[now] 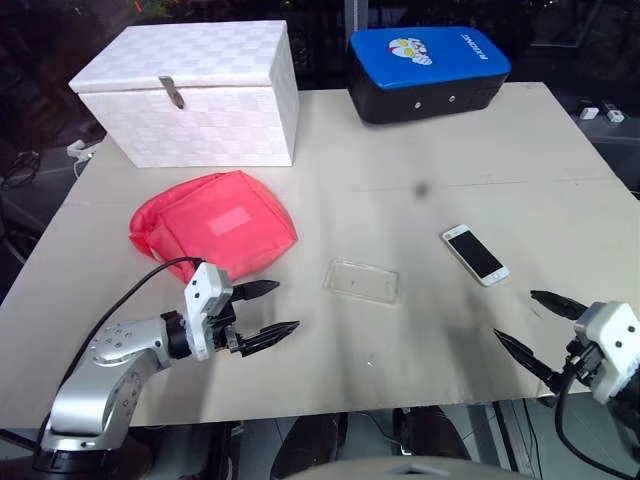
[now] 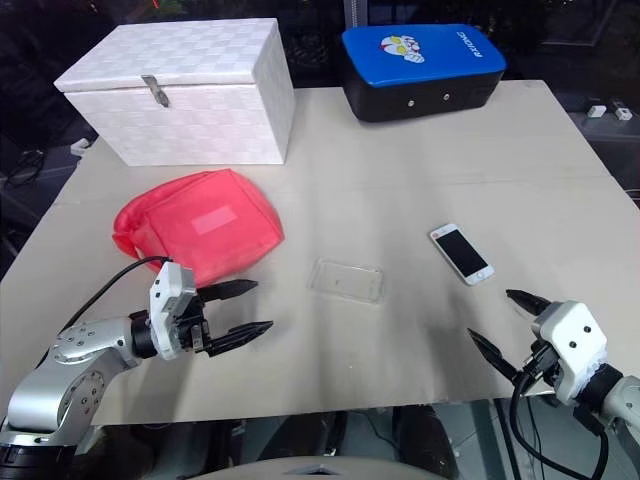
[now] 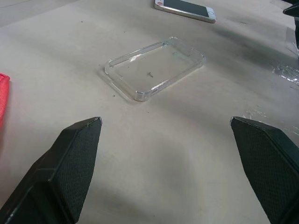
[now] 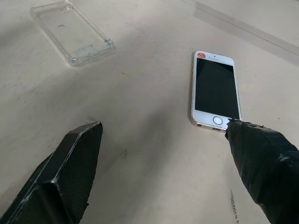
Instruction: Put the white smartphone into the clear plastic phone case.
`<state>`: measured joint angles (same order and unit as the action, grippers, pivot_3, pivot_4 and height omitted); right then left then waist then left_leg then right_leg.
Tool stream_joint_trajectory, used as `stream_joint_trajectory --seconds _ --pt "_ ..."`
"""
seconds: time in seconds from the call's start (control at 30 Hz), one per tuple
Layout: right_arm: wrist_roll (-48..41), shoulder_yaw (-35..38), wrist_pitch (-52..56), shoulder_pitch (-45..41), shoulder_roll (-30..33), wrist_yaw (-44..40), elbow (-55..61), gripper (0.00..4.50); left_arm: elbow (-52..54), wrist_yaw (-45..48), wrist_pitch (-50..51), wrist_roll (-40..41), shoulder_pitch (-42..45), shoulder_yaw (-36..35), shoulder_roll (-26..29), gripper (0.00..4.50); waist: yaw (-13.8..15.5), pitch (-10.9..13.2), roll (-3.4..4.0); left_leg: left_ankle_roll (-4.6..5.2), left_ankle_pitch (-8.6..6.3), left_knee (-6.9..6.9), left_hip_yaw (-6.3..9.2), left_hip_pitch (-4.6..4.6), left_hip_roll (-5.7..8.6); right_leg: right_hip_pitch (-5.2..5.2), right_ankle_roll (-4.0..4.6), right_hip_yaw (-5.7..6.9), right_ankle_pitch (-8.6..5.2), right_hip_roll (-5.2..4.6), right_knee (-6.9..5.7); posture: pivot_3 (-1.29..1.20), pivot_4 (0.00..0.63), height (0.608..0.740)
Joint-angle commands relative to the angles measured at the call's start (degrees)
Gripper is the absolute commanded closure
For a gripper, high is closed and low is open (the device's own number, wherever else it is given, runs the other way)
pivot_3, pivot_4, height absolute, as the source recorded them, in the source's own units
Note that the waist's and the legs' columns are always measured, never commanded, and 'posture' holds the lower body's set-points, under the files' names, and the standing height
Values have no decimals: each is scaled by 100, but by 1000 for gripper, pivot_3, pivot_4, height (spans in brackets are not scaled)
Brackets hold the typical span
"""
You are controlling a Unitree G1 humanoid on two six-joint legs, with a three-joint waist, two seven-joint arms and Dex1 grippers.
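**A robot test room, set up on a covered table**

A lab or test space was suggested. A table [image 1: 560,150] covered with beige sheeting was seen, with household props laid out: a white woven box [image 1: 200,90], a red fabric bag [image 1: 215,225] and a blue-topped case [image 1: 428,70]. Loose cables [image 1: 20,170] were visible on the dark floor beside it.

Beige table [image 1: 400,190] with a faint seam across the top; its far edge lies well ahead of both claws, dark surroundings beyond. White woven box with a metal latch [image 1: 195,92] sits at the far left, ahead of the left claw; blue-topped black case [image 1: 428,70] sits at the far edge ahead, between the claws. Red fabric pouch [image 1: 212,232] lies just beyond the left claw; cables [image 1: 20,170] lie off the table's left side.
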<state>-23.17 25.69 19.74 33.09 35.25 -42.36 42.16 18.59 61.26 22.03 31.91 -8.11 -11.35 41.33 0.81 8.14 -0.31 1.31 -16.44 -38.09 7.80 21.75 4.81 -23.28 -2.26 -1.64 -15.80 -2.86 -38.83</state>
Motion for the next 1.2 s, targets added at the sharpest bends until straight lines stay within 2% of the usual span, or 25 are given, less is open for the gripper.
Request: stream_joint_trajectory --seconds 0.03,0.13,0.27,0.37,0.6,0.63,0.67,0.7,0.77,0.8,0.93,1.03,1.2 --pt "-246 64 -175 -69 -24 -131 168 24 185 38 -139 -64 404 175 59 7 0 0 0 0 0 0 0 0 0 0 0 0 0 0 0 0 150 740" --pt "-412 -220 -387 -230 110 -451 461 24 -21 250 -436 -637 1397 938 86 7 64 8 0 0 0 -14 16 2 1 11 0 23 0 -1 1 0 150 740" --pt "-377 -298 -475 -84 378 -781 695 24 -650 477 -565 -1320 2228 1788 114 7 11 4 6 -4 2 -16 19 -11 4 29 -1 25 0 -1 5 0 150 740" --pt "-428 -258 -441 -6 433 -775 814 24 -1291 670 -735 -1644 2834 2317 -133 7 -10 8 1 -10 6 -16 19 -8 4 27 -1 25 0 2 7 0 150 740" --pt "-314 -240 -443 88 401 -622 962 24 -2664 919 -1426 -2332 3443 3033 -630 7 -11 10 -2 -10 6 -19 19 -7 5 26 -2 23 1 2 4 0 150 740" --pt "-272 -223 -431 125 379 -565 999 0 -2754 902 -1439 -2443 3477 3128 -676 641 -7 9 -3 -10 6 -19 19 -7 5 26 -2 24 1 2 3 0 150 740" --pt "-237 -212 -414 156 351 -498 1039 0 -2793 820 -1422 -2531 3506 3188 -751 777 -4 9 -3 -10 6 -19 21 -7 5 26 -2 26 1 2 4 0 150 740" --pt "-210 -207 -392 183 316 -423 1074 0 -2785 699 -1242 -2574 3527 3210 -841 1292 -2 9 -3 -10 6 -20 21 -7 5 26 -2 26 1 2 3 0 150 740" --pt "-115 -224 -353 246 268 -289 1147 0 -2625 426 -742 -2566 3529 3186 -1028 2042 -2 6 -4 -10 6 -21 21 -7 5 27 -3 24 1 1 3 0 150 740" --pt "-95 -240 -315 280 245 -225 1183 0 -2528 309 -576 -2573 3520 3172 -1101 2625 -1 5 -6 -10 6 -22 21 -7 6 28 -3 24 1 1 3 0 150 740" --pt "-84 -323 44 283 184 111 1325 0 -2041 68 38 -2506 3536 3183 -1326 4425 1 5 -6 -10 7 -25 21 -9 6 29 -5 25 1 0 -2 0 150 740" --pt "-149 -370 376 97 175 361 1307 0 -1924 -64 353 -2589 3646 3262 -1412 4425 2 5 -7 -10 7 -27 24 -9 7 31 -5 28 1 0 -3 0 150 740" --pt "-384 -410 1020 -567 197 755 997 0 -1975 65 135 -2552 3791 3318 -1516 4425 0 6 -8 -11 8 -28 24 -9 8 32 -6 28 2 0 -2 0 150 740"
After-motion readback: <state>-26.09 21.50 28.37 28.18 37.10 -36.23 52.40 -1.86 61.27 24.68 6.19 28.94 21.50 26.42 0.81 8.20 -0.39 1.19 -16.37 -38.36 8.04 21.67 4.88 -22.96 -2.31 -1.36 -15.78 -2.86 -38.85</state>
